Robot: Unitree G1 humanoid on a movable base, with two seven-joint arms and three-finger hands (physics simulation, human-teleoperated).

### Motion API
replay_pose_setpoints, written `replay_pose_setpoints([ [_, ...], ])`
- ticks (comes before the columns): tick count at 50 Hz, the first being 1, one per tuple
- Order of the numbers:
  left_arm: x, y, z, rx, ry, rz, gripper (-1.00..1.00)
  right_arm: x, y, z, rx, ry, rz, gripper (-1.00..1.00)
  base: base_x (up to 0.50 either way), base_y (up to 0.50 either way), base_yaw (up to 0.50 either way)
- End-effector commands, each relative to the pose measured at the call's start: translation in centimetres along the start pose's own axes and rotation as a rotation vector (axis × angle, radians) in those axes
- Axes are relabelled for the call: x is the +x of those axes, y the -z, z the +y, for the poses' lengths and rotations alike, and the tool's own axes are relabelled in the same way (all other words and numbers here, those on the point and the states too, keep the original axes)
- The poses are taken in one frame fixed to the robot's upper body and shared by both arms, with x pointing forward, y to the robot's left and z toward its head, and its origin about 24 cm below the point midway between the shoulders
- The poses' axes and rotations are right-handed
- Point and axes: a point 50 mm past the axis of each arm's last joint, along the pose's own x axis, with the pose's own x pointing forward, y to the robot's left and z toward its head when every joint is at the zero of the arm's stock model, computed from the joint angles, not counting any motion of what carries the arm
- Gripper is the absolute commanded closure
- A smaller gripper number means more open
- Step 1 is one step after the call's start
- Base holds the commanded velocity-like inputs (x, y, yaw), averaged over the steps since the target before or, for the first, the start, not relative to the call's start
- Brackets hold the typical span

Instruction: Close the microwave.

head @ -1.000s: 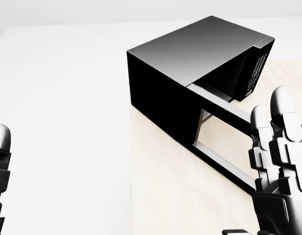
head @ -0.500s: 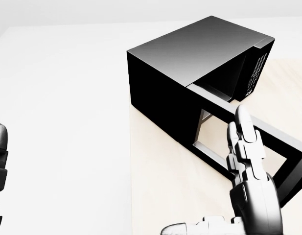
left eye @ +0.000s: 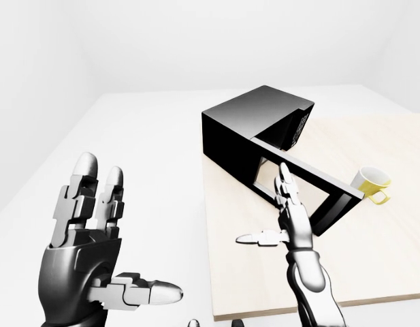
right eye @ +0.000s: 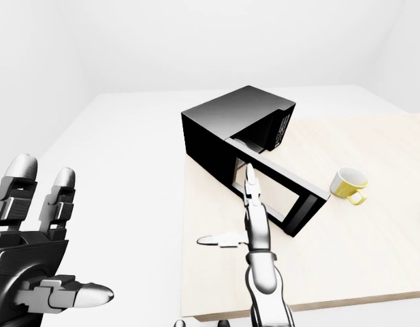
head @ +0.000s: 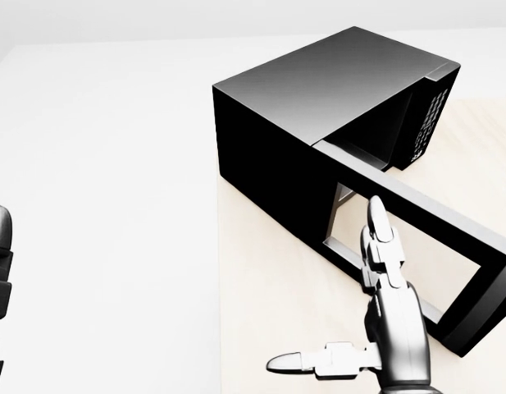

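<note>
Left-eye view: the black microwave (left eye: 254, 129) sits at the left end of the pale bench (left eye: 373, 266), its door (left eye: 305, 184) swung wide open toward a yellow mug (left eye: 370, 182). The right hand (left eye: 291, 218), fingers straight and thumb splayed, holds nothing, just beside the door. The left hand (left eye: 87, 238) hangs open and empty, well apart.

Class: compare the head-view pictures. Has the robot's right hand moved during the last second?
Yes. Against the unmoved microwave, the right hand has shifted left, from the view's right edge toward the open door's window.
</note>
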Motion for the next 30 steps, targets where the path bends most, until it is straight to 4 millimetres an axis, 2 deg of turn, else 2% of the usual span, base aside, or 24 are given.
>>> replay_pose_setpoints([
  [1, 0.0, 0.0, 0.0, 0.0, 0.002, 0.002, -1.0, 1.3, 2.5, 0.5, 0.033, -0.016, 0.068, -1.0, 0.0, 0.0, 0.0],
  [5, 0.0, 0.0, -0.1, 0.002, 0.008, 0.003, -1.0, 1.6, 3.2, 0.6, 0.051, -0.023, 0.091, -1.0, 0.0, 0.0, 0.0],
  [30, -0.1, 0.1, -0.1, 0.005, 0.011, 0.01, -1.0, 2.4, 4.3, 0.5, 0.043, -0.008, 0.107, -1.0, 0.0, 0.0, 0.0],
])
